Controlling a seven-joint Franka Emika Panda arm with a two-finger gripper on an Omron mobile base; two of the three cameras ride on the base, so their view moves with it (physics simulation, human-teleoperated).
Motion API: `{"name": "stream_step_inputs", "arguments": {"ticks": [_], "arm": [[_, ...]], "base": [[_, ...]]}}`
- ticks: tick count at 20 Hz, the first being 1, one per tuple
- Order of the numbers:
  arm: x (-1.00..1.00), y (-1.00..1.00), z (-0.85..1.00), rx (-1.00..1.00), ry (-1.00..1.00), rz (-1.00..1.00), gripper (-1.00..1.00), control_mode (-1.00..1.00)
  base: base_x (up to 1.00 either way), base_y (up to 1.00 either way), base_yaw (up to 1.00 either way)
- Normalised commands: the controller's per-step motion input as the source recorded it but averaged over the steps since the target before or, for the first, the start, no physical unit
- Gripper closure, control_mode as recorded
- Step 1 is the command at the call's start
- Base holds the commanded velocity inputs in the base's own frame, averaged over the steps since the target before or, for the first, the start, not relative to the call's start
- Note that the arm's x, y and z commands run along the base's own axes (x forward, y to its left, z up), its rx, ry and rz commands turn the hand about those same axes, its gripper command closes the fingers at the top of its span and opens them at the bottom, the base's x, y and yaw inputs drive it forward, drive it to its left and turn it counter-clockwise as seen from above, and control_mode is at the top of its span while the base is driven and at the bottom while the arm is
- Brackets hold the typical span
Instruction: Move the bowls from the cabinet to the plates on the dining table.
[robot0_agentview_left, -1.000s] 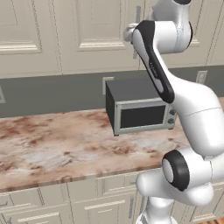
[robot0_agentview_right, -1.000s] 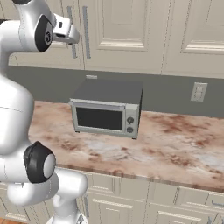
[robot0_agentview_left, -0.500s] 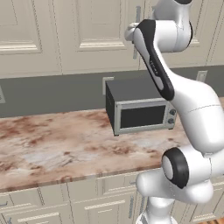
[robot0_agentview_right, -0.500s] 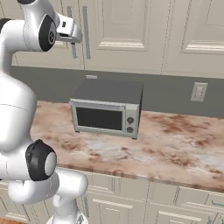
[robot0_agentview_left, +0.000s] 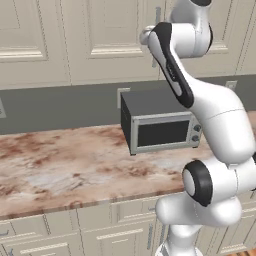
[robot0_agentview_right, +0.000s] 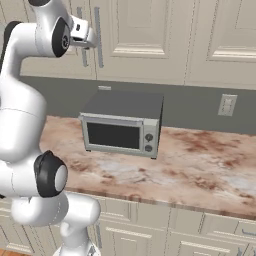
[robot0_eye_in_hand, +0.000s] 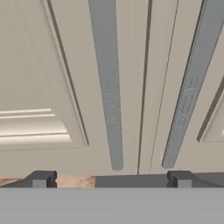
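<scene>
The cabinet (robot0_agentview_right: 142, 30) (robot0_agentview_left: 105, 35) is a beige wall unit with raised-panel doors, and its doors are closed. Two long metal bar handles (robot0_eye_in_hand: 109, 87) (robot0_eye_in_hand: 188, 87) run side by side either side of the door seam. My gripper (robot0_eye_in_hand: 111, 178) is open, close in front of the lower ends of these handles, with nothing between its fingertips (robot0_eye_in_hand: 41, 178). From the right base camera the gripper (robot0_agentview_right: 86, 39) is raised at the left handle, just left of the other bar handle (robot0_agentview_right: 98, 37). The bowls are hidden behind the doors. The plates and the dining table are out of view.
A grey microwave (robot0_agentview_right: 122, 130) (robot0_agentview_left: 160, 127) stands on the pinkish-brown marbled counter (robot0_agentview_right: 200, 165) below the cabinet. Beige drawer fronts (robot0_agentview_left: 60, 235) run under the counter. A wall outlet (robot0_agentview_right: 227, 105) sits on the grey backsplash. My arm rises past the microwave's side.
The hand has crept a little closer to the cabinet handles. The jaws stay open and the doors stay closed.
</scene>
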Motion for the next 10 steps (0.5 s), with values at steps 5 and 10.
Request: {"name": "stream_step_inputs", "arguments": {"ticks": [5, 10], "arm": [[0.40, 0.00, 0.00, 0.00, 0.00, 0.00, -1.00, -1.00], [0.47, 0.06, -0.04, 0.00, 0.00, 0.00, -1.00, -1.00]], "base": [[0.00, 0.00, 0.00], [0.00, 0.00, 0.00]]}}
